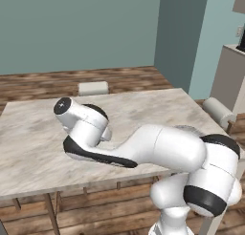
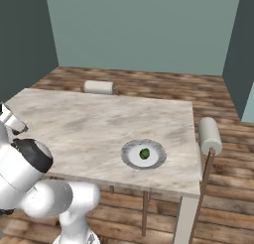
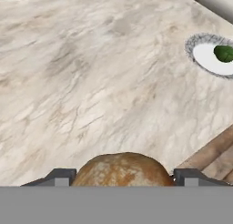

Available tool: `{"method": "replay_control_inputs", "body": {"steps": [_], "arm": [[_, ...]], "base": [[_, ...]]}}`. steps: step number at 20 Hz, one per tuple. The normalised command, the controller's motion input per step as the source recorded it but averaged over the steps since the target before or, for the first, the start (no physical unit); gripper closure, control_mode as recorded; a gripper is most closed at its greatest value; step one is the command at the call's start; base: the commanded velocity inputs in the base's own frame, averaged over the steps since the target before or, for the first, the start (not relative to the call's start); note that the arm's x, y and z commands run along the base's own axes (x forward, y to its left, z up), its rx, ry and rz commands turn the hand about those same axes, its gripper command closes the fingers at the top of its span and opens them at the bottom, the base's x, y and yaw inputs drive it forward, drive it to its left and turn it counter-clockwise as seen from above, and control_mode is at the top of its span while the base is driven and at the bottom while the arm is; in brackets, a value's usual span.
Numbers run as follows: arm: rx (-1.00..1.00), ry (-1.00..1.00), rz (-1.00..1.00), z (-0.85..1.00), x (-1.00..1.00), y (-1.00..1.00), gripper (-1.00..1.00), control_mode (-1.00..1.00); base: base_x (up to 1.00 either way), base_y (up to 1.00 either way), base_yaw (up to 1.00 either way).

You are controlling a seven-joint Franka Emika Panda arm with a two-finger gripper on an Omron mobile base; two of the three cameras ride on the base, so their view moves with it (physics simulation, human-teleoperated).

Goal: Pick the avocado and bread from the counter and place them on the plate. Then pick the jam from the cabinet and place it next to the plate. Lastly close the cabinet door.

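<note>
The round brown bread (image 3: 120,169) sits between my gripper's (image 3: 123,180) two dark fingertips (image 3: 61,176), which are shut on it, over the pale marble counter (image 3: 91,82). The white plate (image 3: 207,59) lies near the counter's corner, up and to the right in the hand view. On it rests the dark green avocado (image 3: 224,53). From the right base view the plate (image 2: 131,156) with the avocado (image 2: 144,153) lies near the counter's (image 2: 89,119) front edge, right of my arm. The jam and the cabinet with its door are out of view.
Pale cushioned stools stand around the counter: one at the far side (image 2: 98,87), one at the right end (image 2: 209,134). A grey unit (image 1: 229,76) stands at the far right wall. Wooden floor lies beyond the counter's edges.
</note>
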Motion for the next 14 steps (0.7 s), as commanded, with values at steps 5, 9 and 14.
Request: {"method": "replay_control_inputs", "body": {"steps": [5,9,14], "arm": [[0.03,0.00,-0.14,0.18,0.25,-1.00,1.00,-1.00],[0.11,0.00,-0.01,0.02,0.29,-1.00,1.00,-1.00],[0.19,0.00,0.00,0.00,0.37,-0.99,1.00,-1.00]], "base": [[0.00,0.00,0.00],[0.00,0.00,0.00],[0.00,0.00,0.00]]}}
